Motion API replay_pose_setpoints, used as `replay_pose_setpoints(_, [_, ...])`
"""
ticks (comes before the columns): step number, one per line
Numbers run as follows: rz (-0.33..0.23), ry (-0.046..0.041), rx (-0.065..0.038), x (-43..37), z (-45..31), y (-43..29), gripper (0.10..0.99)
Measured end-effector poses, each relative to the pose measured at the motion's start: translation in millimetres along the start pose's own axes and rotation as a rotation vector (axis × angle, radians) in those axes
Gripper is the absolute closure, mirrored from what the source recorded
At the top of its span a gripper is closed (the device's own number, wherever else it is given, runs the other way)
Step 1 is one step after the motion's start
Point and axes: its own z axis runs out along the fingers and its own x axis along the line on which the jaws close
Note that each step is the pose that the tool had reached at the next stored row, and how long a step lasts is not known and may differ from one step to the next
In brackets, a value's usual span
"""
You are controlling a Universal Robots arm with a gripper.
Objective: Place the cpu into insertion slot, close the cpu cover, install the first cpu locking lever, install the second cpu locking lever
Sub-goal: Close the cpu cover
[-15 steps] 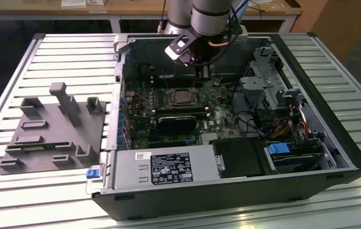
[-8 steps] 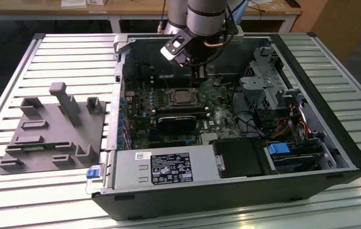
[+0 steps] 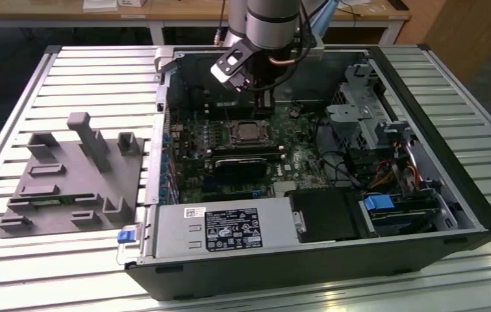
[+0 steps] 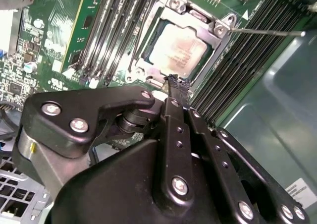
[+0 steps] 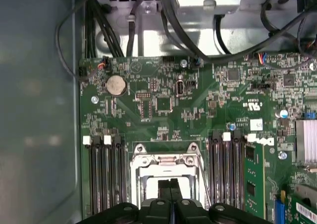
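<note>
The cpu point(image 4: 176, 49), a dull silver square, lies in the insertion slot point(image 3: 247, 122) on the green motherboard point(image 5: 148, 100). The silver cpu cover point(image 4: 218, 31) lies flat around it, and the chip shows through its window. A thin metal locking lever point(image 4: 267, 33) juts out sideways from a corner of the socket, over the memory slots. My gripper point(image 4: 173, 81) hangs just above the socket's edge, its two black fingers pressed together with nothing between them. In the first wrist view the fingertips point(image 5: 163, 185) hide the middle of the cover point(image 5: 166, 159). The exterior view shows the gripper point(image 3: 261, 97) behind the socket.
Long black memory slots point(image 5: 104, 174) flank the socket on both sides. A black card sits in front of it. The case holds a power supply point(image 3: 219, 227), a drive cage point(image 3: 367, 117) and cables point(image 5: 188, 45). A grey fixture point(image 3: 72, 175) lies outside.
</note>
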Motion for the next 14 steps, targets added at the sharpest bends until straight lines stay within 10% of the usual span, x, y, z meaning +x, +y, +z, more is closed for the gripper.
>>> replay_pose_setpoints(14, [0.0,-0.0001,0.0,-1.0,7.6,-13.9,0.984])
